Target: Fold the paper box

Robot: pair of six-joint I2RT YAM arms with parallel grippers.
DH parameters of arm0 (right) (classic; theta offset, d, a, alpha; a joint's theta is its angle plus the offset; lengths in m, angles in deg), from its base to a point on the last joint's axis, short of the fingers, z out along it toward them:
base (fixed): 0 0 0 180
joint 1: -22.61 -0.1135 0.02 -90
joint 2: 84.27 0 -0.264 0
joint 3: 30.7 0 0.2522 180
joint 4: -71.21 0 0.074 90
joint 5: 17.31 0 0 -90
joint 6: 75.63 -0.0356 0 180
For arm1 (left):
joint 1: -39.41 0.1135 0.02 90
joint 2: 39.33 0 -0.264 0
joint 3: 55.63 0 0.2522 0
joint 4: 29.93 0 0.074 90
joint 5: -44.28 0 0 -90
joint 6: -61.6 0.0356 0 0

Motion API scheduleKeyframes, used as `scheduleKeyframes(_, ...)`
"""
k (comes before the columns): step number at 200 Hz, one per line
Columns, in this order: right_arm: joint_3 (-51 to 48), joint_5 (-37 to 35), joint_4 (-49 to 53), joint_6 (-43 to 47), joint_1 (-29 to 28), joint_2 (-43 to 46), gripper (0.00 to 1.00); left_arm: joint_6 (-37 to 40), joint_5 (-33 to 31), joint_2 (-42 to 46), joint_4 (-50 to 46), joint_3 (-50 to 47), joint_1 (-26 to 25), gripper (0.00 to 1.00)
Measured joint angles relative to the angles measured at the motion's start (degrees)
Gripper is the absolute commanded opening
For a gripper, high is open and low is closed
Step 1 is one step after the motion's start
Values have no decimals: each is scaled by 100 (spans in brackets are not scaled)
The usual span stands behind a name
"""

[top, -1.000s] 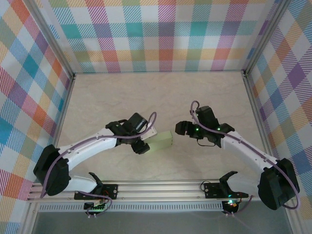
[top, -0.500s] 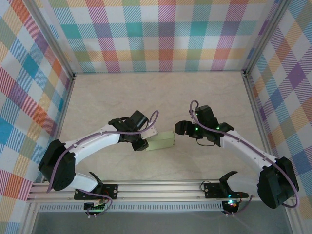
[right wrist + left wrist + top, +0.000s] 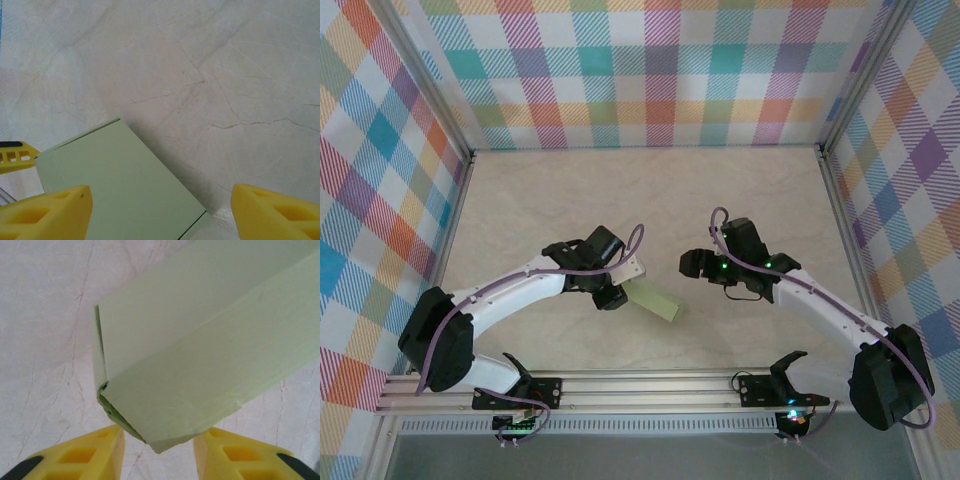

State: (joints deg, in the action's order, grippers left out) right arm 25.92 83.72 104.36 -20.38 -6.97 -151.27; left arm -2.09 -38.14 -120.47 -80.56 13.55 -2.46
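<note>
Paper box (image 3: 656, 301): pale green, already folded into a long shape. It hangs low centre in the overhead view above the marble table (image 3: 570, 190), slanting down to the right. Its upper-left end sits at the left gripper (image 3: 616, 290); the lower-right end points free.

Left wrist view: one corner of the box end sits between the two yellow fingers (image 3: 80, 457), which are drawn partway in. A sliver of table shows beside the left one, so I cannot tell whether they pinch the card or only bracket it. My guess at the reason: keeping hold of one end leaves the long faces and the far end free for the other arm.

A dark gap shows at that near corner. The end flap looks not fully tucked.

Right gripper (image 3: 691, 264): just right of centre, near the box but apart from it, claw spread wide with nothing in it. Its own camera looks down on a flat green face at lower left. Likely it stands open so it can come in to press or tuck a flap.
</note>
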Motion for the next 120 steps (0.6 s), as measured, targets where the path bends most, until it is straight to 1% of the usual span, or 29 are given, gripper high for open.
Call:
scheduleKeyframes(37, -4, 13, -2, 4, 0, 0, 73, -166, -76, -50, 175, 4, 0, 42)
scheduleKeyframes(71, -7, 96, -9, 146, 0, 0, 75, -317, -118, -487, 267, 118, 0, 43)
scheduleKeyframes(94, -11, 437, -48, 645, -4, 20, 79, -400, -116, -603, 275, 153, 0, 43)
scheduleKeyframes(108, -11, 527, -20, 1158, -127, 92, 81, -435, -116, -610, 278, 166, 0, 42)
scheduleKeyframes(120, -11, 463, -2, 1600, -369, 184, 82, -448, -116, -625, 289, 186, 0, 43)
